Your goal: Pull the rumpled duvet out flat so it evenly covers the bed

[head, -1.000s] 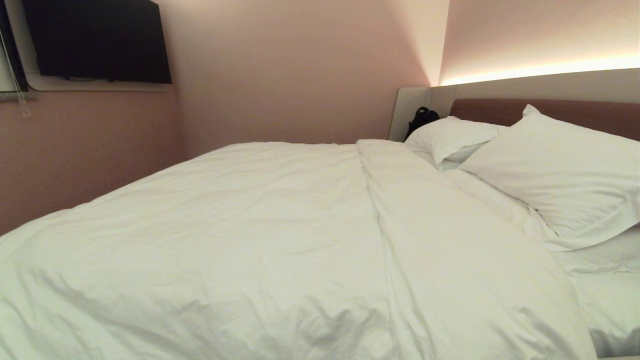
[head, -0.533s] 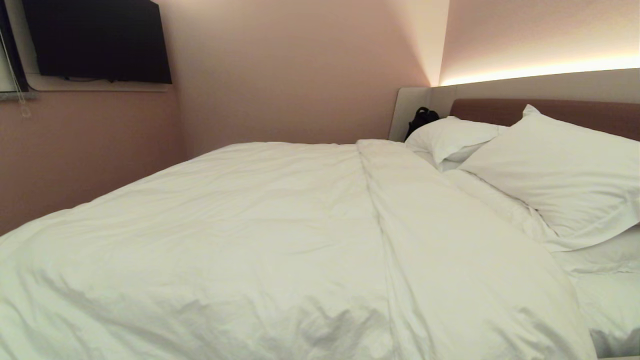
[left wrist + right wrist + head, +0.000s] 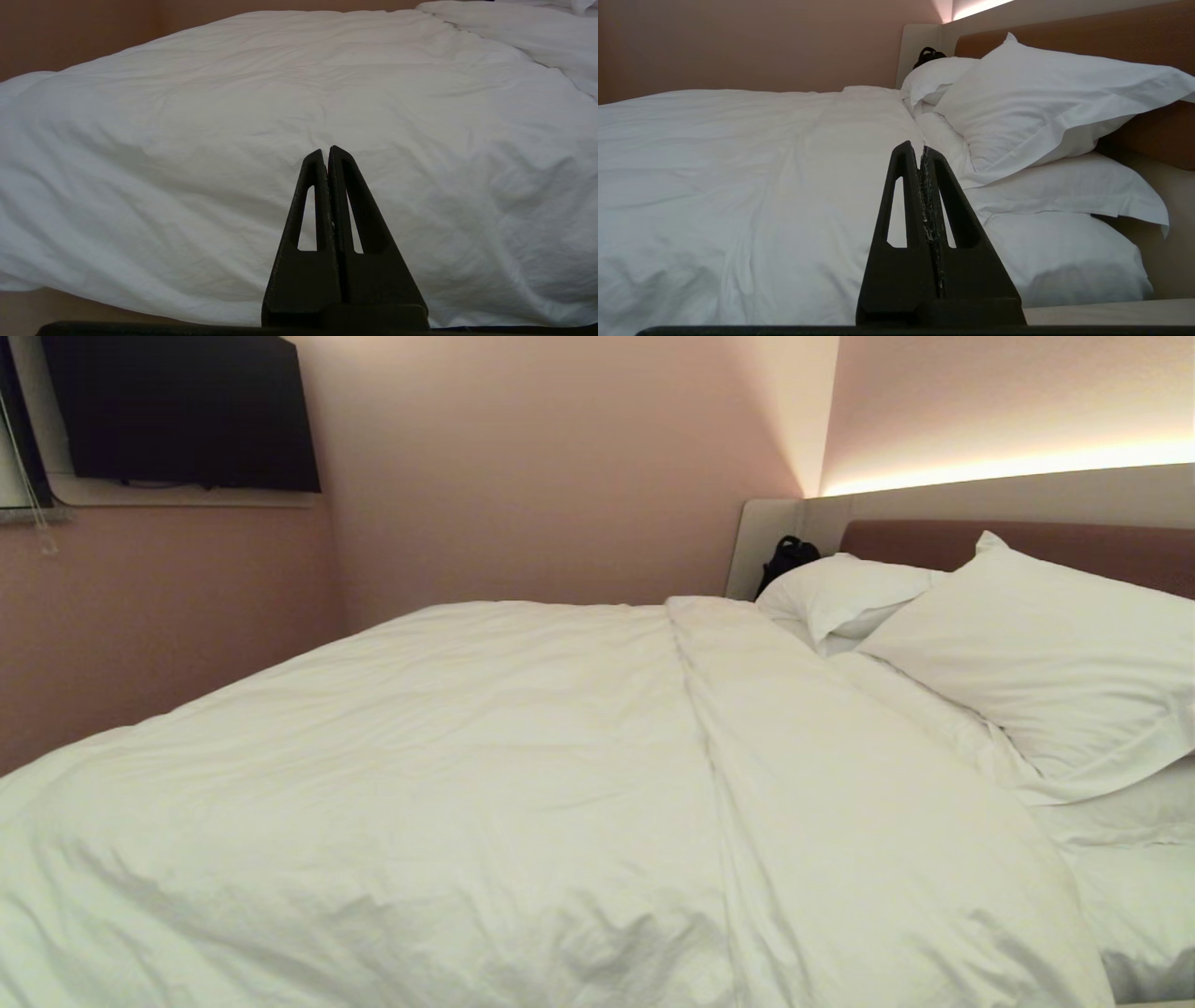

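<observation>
Head view: duvet (image 3: 523, 784) only; wrist views add left pincer (image 3: 327, 151), right pincer (image 3: 920, 148), both closed, empty.

A dark television (image 3: 182, 411) hangs on the far left wall. White pillows (image 3: 1036, 663) lie stacked on the right; a black bag (image 3: 787, 555) sits behind the farther one.

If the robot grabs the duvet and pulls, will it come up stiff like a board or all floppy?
Probably floppy: the duvet is creased all over and droops over the bed's edge. It looks puffy, so likely light for its size but bulky. One pinch would probably lift only a fold, with the rest dragging behind.
</observation>
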Controlling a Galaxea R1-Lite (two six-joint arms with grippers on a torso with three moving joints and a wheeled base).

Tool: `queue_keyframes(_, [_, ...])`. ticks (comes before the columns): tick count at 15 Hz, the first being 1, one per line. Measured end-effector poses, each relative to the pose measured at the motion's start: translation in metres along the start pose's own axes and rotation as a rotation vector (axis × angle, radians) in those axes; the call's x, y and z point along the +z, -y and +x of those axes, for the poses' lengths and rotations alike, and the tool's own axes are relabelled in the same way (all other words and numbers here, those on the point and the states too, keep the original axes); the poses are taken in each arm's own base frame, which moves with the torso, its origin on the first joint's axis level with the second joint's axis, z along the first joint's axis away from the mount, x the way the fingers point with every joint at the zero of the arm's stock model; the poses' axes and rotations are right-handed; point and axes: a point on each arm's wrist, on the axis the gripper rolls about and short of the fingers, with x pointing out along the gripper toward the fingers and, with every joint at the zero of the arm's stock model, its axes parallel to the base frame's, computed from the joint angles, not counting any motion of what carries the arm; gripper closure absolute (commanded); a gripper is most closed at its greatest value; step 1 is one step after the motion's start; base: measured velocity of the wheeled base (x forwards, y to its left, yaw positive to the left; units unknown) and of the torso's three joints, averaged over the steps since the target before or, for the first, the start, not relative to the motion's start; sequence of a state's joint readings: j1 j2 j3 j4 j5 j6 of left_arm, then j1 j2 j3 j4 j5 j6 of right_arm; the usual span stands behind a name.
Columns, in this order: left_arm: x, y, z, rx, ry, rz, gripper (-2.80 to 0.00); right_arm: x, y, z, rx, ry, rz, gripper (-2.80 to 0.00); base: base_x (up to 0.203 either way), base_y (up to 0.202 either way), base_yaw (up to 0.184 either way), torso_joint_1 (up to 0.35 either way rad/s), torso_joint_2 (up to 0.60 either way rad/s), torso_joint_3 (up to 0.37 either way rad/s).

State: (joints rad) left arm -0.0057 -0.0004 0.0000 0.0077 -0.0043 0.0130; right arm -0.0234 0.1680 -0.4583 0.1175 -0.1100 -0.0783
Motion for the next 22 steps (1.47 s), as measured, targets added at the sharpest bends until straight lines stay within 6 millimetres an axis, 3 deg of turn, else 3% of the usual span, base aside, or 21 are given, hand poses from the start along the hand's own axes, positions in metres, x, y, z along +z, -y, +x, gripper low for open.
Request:
queue_keyframes(6, [0.000,0.000,0.000,0.000,0.000,0.001,0.00,-0.022,0.001,-0.019,0.011,0.059,-0.010,0.00,0.000,0.000,0.000,0.000,0.00,0.000])
queue_keyframes(10, [0.000,0.000,0.000,-0.001,0.000,0.001,0.00,-0.016,0.002,-0.024,0.004,0.159,-0.035,0.00,0.000,0.000,0.000,0.000,0.00,0.000])
queue_keyframes(17, [0.000,0.000,0.000,-0.001,0.000,0.000,0.00,-0.055,-0.004,-0.002,-0.005,0.171,-0.158,0.00,0.000,0.000,0.000,0.000,0.00,0.000])
queue_keyframes(22, [0.000,0.000,0.000,0.000,0.000,0.000,0.00,-0.082,-0.007,0.006,0.003,0.145,-0.143,0.00,0.000,0.000,0.000,0.000,0.00,0.000])
